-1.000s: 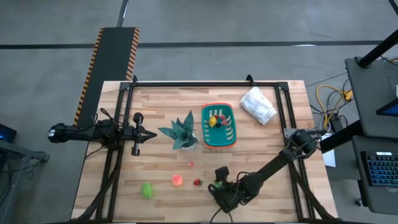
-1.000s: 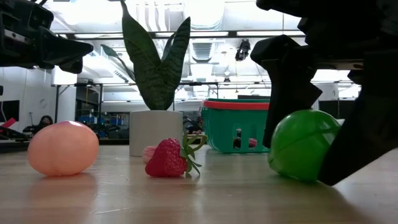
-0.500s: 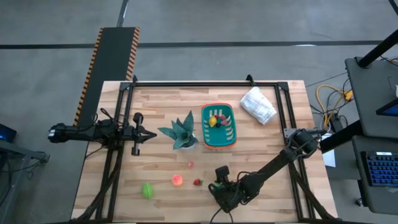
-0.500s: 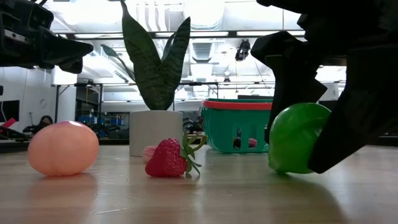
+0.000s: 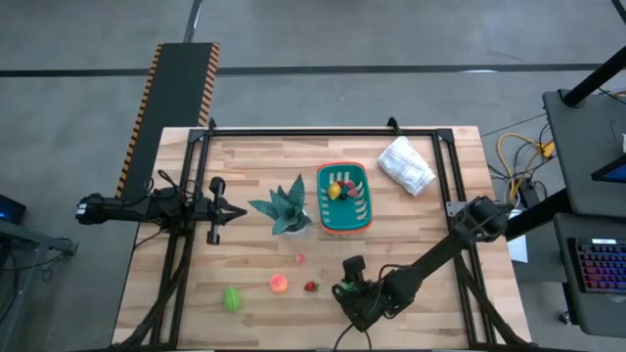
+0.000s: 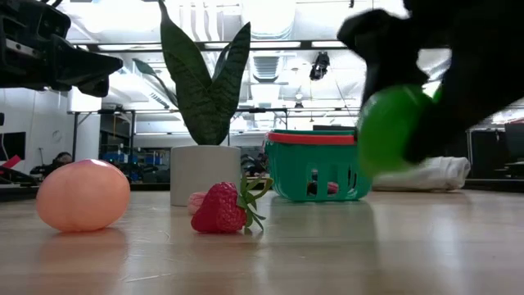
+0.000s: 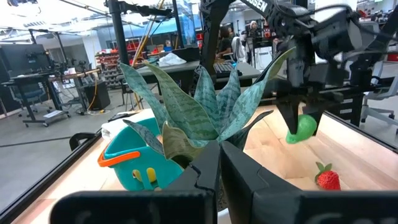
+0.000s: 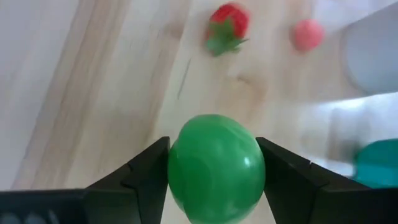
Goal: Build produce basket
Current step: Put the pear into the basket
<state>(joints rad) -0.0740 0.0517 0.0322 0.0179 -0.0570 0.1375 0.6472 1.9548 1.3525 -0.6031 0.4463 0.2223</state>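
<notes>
Basket [image 5: 344, 198], teal with orange rim, sits on the counter [image 5: 245, 166] just past centre toward 1 o'clock in the high view, with a few yellow and red produce pieces inside. Plant [image 5: 286, 208] in a white pot stands just beside it at 9 o'clock. White bag [image 5: 406, 165] lies near the basket at 2 o'clock.

Left gripper [image 5: 238, 212] hangs at the counter's 9 o'clock edge, fingers pressed together, holding nothing, pointing at the plant.

Right gripper [image 8: 214, 168] is near the 6 o'clock edge, pinching a green ball [image 8: 216, 167] between both fingers; low view shows the ball off the counter.

Loose produce on the counter toward 7 o'clock: green piece [image 5: 231, 299], orange ball [image 5: 279, 284], strawberry [image 5: 311, 286], small pink piece [image 5: 300, 258]. Strawberry is nearest the right gripper, at its 9 o'clock; all are well apart from the basket.
</notes>
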